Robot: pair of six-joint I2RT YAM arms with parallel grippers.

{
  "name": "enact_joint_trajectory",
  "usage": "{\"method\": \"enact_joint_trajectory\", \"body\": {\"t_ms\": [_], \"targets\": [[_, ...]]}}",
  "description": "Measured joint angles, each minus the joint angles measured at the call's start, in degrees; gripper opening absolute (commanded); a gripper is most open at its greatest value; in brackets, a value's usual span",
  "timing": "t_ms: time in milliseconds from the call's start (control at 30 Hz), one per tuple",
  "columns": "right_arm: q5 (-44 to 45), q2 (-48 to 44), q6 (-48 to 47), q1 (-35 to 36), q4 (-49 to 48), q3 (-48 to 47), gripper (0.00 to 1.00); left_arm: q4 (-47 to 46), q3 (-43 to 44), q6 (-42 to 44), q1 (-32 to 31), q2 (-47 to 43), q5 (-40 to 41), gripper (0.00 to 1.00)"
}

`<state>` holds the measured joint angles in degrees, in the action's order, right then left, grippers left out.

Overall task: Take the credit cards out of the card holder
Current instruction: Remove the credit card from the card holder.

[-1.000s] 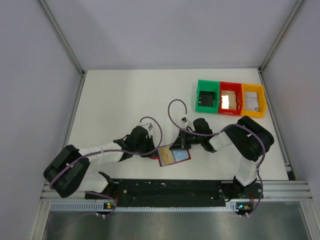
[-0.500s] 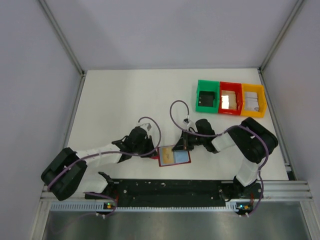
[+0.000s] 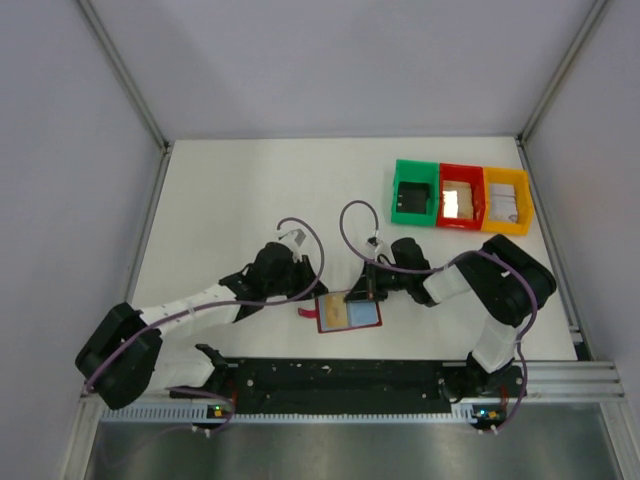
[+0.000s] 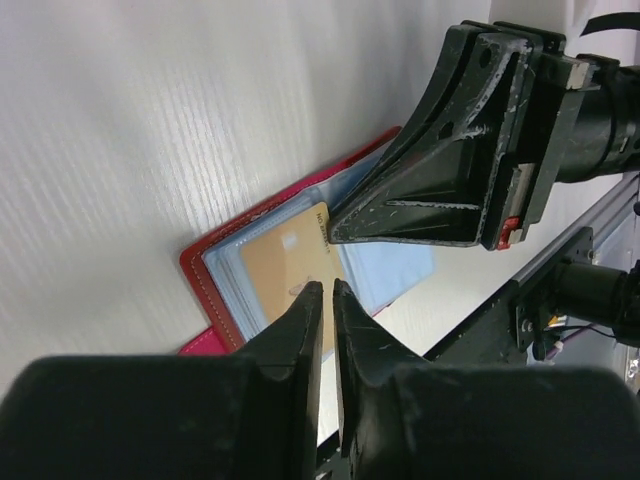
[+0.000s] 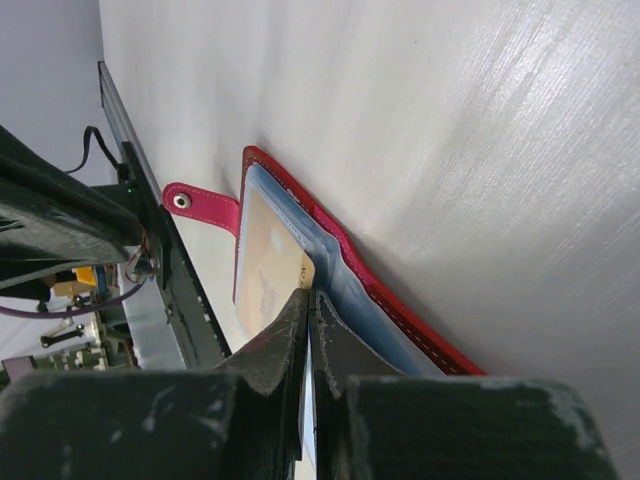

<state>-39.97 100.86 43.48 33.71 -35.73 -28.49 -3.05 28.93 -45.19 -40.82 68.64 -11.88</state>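
Observation:
The card holder [image 3: 348,312] lies open near the table's front edge, red border up, its tab [image 3: 305,313] at the left. A tan credit card [image 3: 335,314] sits in its left clear sleeve; a pale blue face [image 3: 367,313] shows on the right. My right gripper [image 3: 366,293] is shut on a sleeve edge of the holder [image 5: 400,310], beside the tan card [image 5: 265,270]. My left gripper [image 3: 312,292] is shut and empty. Its tips [image 4: 322,290] hover over the tan card [image 4: 285,265]; I cannot tell if they touch it.
Green [image 3: 397,190], red [image 3: 461,170] and yellow [image 3: 506,175] open bins stand at the back right, each with a card inside. The black base rail [image 3: 340,375] runs just in front of the holder. Frame posts flank the table.
The holder turned from tilted to square with the front edge. My left gripper has lifted up and toward the back off its left edge, uncovering the tab. My right gripper keeps its hold.

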Motion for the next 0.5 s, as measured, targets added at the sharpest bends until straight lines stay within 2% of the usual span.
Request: {"method": "enact_joint_trajectory", "body": {"t_ms": [100, 300, 500], "targets": [[-0.02, 0.00, 0.00, -0.02, 0.00, 0.00, 0.00, -2.10, 0.39, -1.22, 0.00, 3.43, -0.90, 0.00], [-0.07, 0.00, 0.00, -0.02, 0.00, 0.00, 0.00, -3.45, 0.37, -1.86, -0.02, 8.09, -1.29, 0.00], [-0.17, -0.02, 0.00, -0.02, 0.17, 0.00, 0.00, -3.34, 0.37, -1.64, 0.00, 8.76, -0.55, 0.00]]}}
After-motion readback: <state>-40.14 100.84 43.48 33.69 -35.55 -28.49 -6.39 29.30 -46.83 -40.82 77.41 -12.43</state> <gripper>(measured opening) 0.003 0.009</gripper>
